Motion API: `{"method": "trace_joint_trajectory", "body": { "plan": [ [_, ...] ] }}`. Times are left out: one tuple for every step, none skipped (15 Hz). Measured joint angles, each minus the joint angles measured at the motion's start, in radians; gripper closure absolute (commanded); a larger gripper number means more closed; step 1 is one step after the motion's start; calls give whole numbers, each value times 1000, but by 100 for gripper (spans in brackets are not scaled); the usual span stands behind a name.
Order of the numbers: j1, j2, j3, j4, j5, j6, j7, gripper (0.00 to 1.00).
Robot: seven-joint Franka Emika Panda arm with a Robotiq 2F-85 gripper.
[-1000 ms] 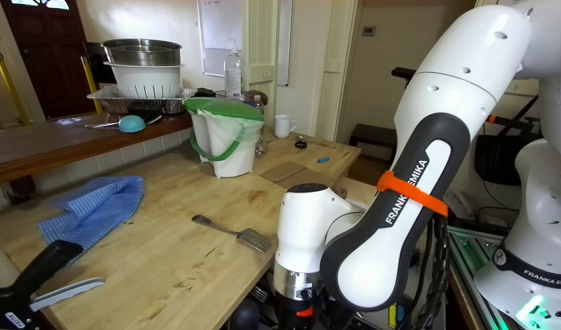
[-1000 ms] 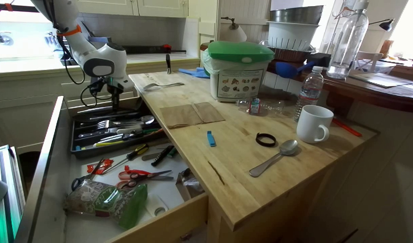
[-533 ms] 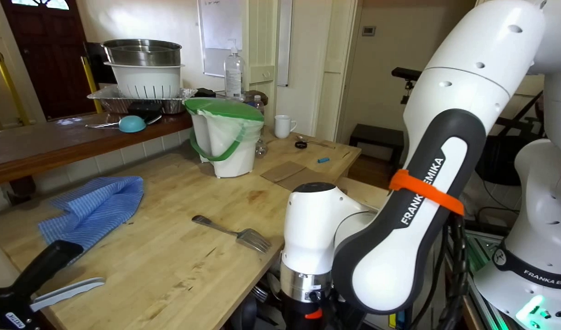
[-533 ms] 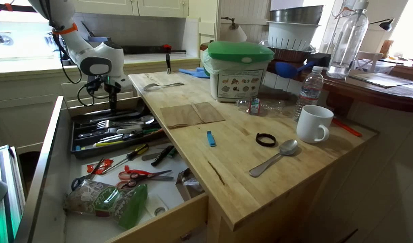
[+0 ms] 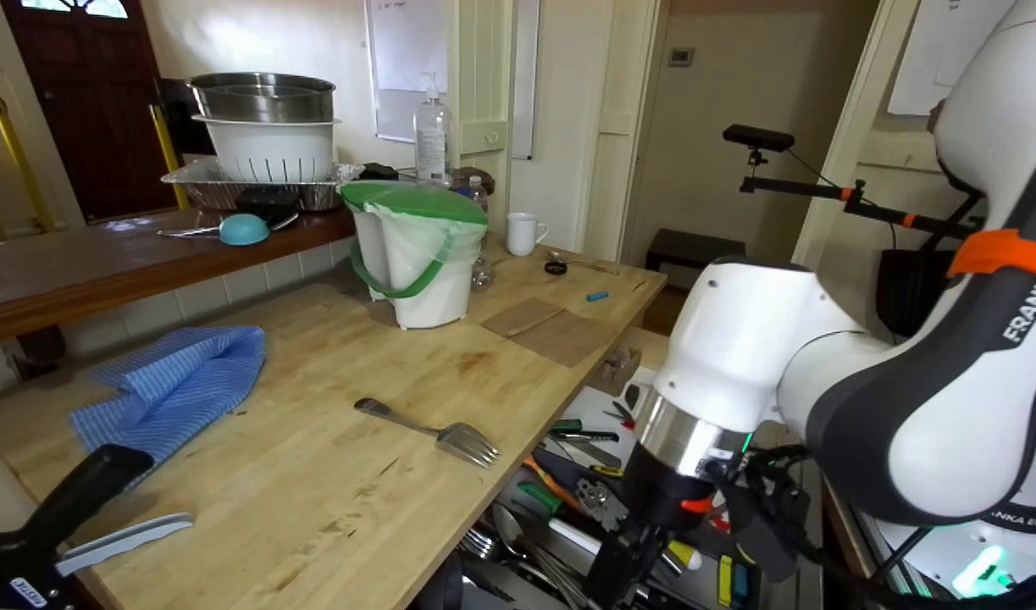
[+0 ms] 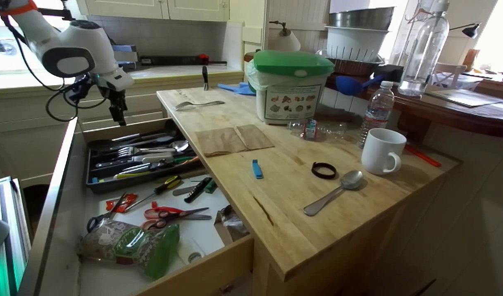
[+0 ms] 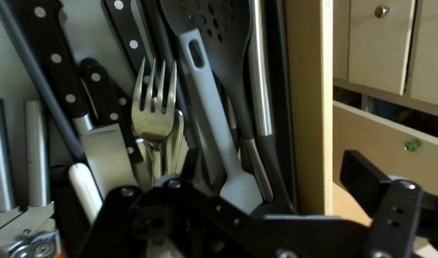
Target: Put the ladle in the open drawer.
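Note:
Crammed with mixed utensils, the open drawer (image 6: 218,263) holds a black tray (image 6: 96,187) at its far end. My gripper (image 6: 120,119) hangs tilted above that end, over the drawer's wall. In the wrist view the gripper (image 7: 276,170) is wide open, nothing between its fingertips. Below lie a dark slotted spoon (image 7: 208,32) and a dark utensil with a steel handle (image 7: 260,82). The latter's broad end is partly covered by my gripper; it may be the ladle, but I cannot be sure. No ladle shows on the worktop (image 5: 314,474).
A silver fork (image 5: 467,442) lies near the worktop's edge. The worktop also bears a black-handled tool (image 5: 77,496), a blue cloth (image 5: 187,373), a green-lidded bin (image 5: 416,254) and a white mug (image 6: 383,150). Scissors (image 6: 165,216) and a plastic bag (image 6: 128,242) lie in the drawer's near part.
The gripper has risen out of the tray and swung away from the worktop, tilting as it went, and its jaws have opened. More of the utensils beneath it can be seen. The fork has not moved.

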Motion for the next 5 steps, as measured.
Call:
{"method": "trace_joint_trajectory", "body": {
  "plan": [
    [5,-58,-10,-51,-21,27,44,0],
    [4,-116,-24,-104,-79,50,108,0],
    [-12,-173,-33,-158,-159,69,182,0],
    [-62,-219,-29,-187,-244,69,242,0],
    [-97,-243,-26,-186,-263,63,246,0]
  ]
}}
